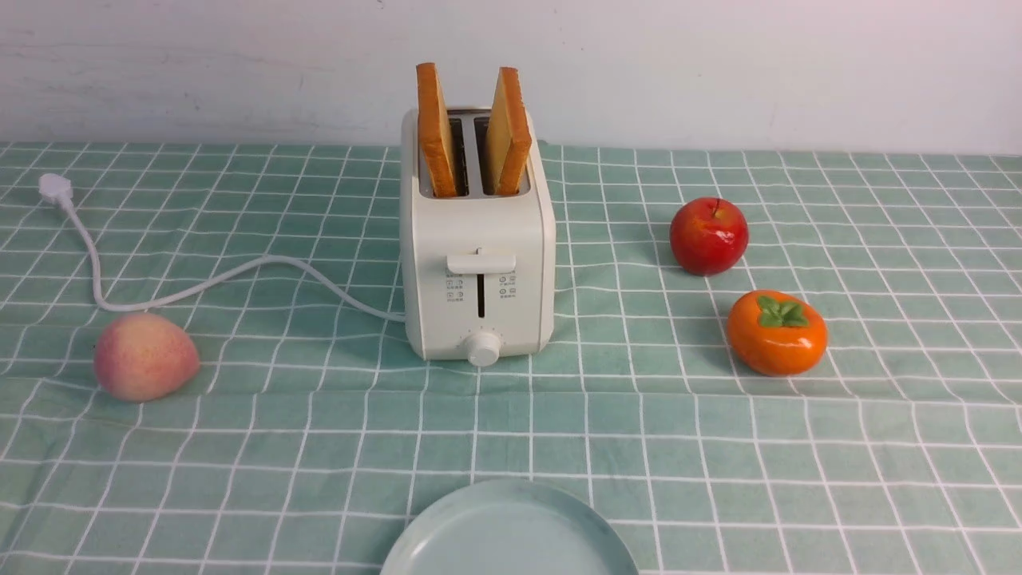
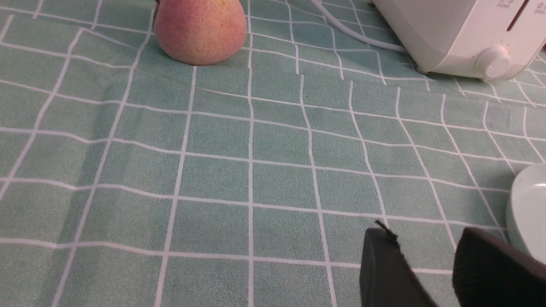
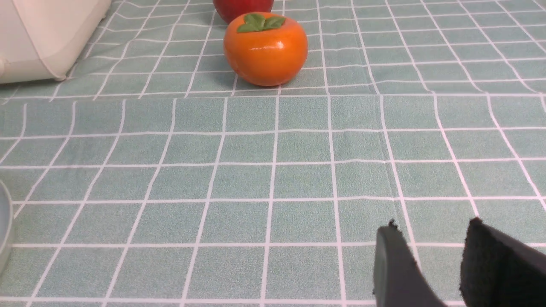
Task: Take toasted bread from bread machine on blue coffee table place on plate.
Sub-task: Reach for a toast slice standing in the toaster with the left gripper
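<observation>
Two slices of toasted bread, one on the left (image 1: 436, 129) and one on the right (image 1: 509, 130), stand upright in the slots of the cream-white bread machine (image 1: 477, 247) at the middle of the blue coffee table (image 1: 718, 447). The pale blue-green plate (image 1: 509, 533) lies at the near edge, in front of the bread machine. Neither arm shows in the front view. My left gripper (image 2: 426, 238) hovers open over the cloth beside the plate's rim (image 2: 527, 213), nothing between its fingers. My right gripper (image 3: 431, 230) is open too, over bare cloth, empty.
A peach (image 1: 145, 356) lies at the left, a red apple (image 1: 708, 236) and an orange persimmon (image 1: 777, 333) at the right. The bread machine's white cord (image 1: 200, 283) trails left to its plug (image 1: 54, 188). A white wall stands behind the table.
</observation>
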`<action>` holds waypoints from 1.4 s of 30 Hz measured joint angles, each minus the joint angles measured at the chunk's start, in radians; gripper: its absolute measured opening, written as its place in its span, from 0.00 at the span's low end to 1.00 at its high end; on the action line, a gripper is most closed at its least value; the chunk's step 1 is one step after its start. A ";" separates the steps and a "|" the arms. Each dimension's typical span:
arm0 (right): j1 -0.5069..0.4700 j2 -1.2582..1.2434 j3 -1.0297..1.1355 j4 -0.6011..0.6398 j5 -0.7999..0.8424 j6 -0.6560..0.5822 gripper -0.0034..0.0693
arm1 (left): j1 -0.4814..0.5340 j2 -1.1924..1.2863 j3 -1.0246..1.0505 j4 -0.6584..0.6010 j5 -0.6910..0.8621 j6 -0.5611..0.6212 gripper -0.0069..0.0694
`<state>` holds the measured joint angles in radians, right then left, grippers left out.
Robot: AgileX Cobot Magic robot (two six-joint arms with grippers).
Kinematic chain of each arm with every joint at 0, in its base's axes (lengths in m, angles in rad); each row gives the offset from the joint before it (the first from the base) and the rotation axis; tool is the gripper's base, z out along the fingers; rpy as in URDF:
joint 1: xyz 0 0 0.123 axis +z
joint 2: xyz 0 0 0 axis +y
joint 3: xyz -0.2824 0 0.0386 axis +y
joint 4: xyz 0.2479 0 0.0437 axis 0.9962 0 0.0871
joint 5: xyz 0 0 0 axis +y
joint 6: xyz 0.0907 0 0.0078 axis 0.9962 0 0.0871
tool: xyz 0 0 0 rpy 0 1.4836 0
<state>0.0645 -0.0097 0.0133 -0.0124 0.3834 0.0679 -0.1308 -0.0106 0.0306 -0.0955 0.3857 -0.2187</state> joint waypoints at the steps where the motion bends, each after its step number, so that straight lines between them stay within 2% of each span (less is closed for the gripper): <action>1: 0.000 0.000 0.000 0.000 0.000 0.000 0.38 | 0.000 0.000 0.000 0.000 0.000 0.000 0.40; 23: 0.000 0.000 0.000 0.000 0.000 0.000 0.38 | 0.000 0.000 0.000 0.010 -0.020 0.005 0.40; 26: 0.000 0.000 0.000 -0.009 0.000 0.000 0.38 | 0.000 0.000 0.000 -0.003 -0.084 -0.002 0.40; 27: 0.000 0.000 0.000 -0.012 0.000 0.000 0.38 | 0.000 0.000 0.000 -0.053 -0.170 -0.030 0.40; 30: 0.000 0.000 0.000 -0.014 0.000 0.000 0.38 | 0.000 0.000 0.000 -0.148 -0.289 -0.084 0.40; 31: 0.000 0.000 0.000 -0.015 0.000 0.000 0.38 | 0.000 0.000 0.000 -0.232 -0.378 -0.126 0.40; 33: 0.000 0.000 0.000 0.002 -0.003 0.005 0.38 | 0.000 0.000 0.000 -0.309 -0.457 -0.157 0.40; 36: 0.000 0.000 0.006 0.070 -0.044 0.037 0.38 | 0.000 0.000 0.000 -0.389 -0.549 -0.178 0.40; 39: 0.000 0.000 0.011 0.263 -0.169 0.103 0.38 | 0.000 0.000 -0.001 -0.494 -0.751 -0.256 0.31; 42: 0.000 0.000 0.011 0.307 -0.237 0.113 0.38 | 0.000 0.000 -0.027 -0.512 -0.786 -0.290 0.21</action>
<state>0.0645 -0.0097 0.0244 0.2947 0.1463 0.1808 -0.1308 -0.0106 0.0040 -0.6077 -0.4000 -0.5086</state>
